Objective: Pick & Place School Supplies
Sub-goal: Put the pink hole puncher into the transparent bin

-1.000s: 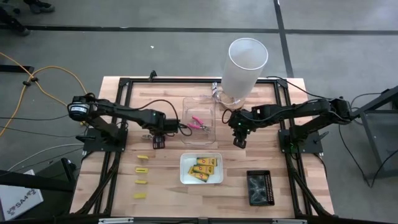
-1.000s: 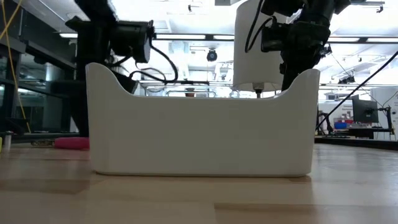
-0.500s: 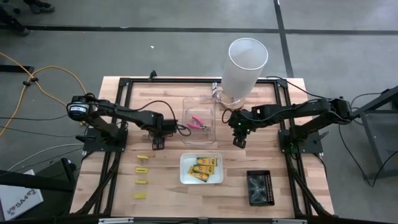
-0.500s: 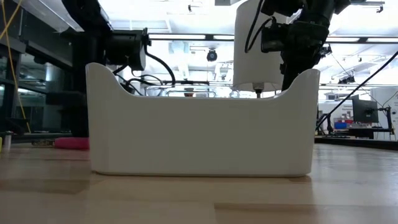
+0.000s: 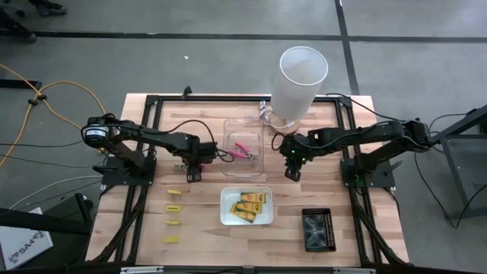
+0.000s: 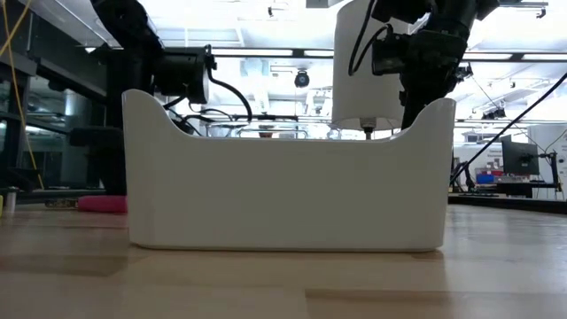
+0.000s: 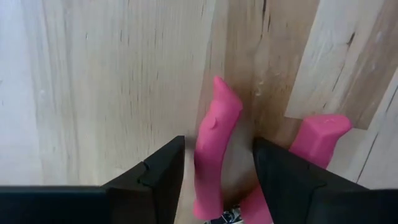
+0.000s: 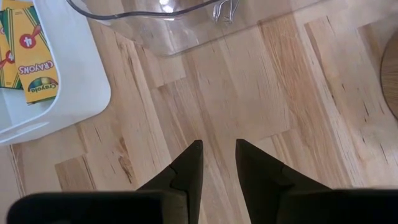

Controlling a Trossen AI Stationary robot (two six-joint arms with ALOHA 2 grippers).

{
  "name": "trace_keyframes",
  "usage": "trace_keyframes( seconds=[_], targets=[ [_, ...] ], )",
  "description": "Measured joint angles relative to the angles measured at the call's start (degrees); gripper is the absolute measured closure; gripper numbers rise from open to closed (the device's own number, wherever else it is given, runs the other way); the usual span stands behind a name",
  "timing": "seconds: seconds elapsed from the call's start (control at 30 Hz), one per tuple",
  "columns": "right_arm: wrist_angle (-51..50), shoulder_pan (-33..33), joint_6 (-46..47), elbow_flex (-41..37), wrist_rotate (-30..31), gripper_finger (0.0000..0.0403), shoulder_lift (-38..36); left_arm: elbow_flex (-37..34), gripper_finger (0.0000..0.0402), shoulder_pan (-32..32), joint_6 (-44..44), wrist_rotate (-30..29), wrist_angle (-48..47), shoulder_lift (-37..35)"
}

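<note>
A pink-handled scissor-like tool [image 7: 214, 155] lies on the wood under my left gripper [image 7: 219, 142], left of the clear tray [image 5: 227, 144]. The gripper [image 5: 194, 171] points straight down. It is open, with one pink handle between its fingers and a slim gap on each side; the second handle [image 7: 314, 137] lies outside them. Another pink tool [image 5: 243, 150] lies in the clear tray. Yellow-orange crayon packets [image 5: 249, 204] lie in the white tray [image 5: 224, 205]. Several small yellow blocks [image 5: 174, 206] lie in a row at the near left. My right gripper [image 8: 218, 144] hovers open over bare wood, nothing between its fingers.
A tall white cylinder [image 5: 300, 80] stands at the far side, just beyond the right arm. A black tray [image 5: 318, 229] sits at the near right. In the low view the white tray [image 6: 283, 190] fills the front, and a pink handle [image 6: 102, 203] shows on the table at its left.
My left gripper has sunk toward the table, over the pink-handled tool. My right arm has kept still.
</note>
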Motion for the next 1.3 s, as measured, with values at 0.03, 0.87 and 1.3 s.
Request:
trace_keyframes(
  seconds=[0.03,0.87,1.3],
  targets=[
    [0.0,0.0,0.0,0.0,0.0,0.0316,0.0,0.0,0.0227,0.0,0.0,0.0,0.0,0.0],
    [0.0,0.0,-0.1,0.0,0.0,0.0316,0.0,0.0,0.0333,0.0,-0.7,0.9,0.2,0.0],
    [0.0,0.0,-0.1,0.0,0.0,0.0316,0.0,0.1,0.0352,0.0,-0.8,1.0,-0.1,0.0]
  ],
)
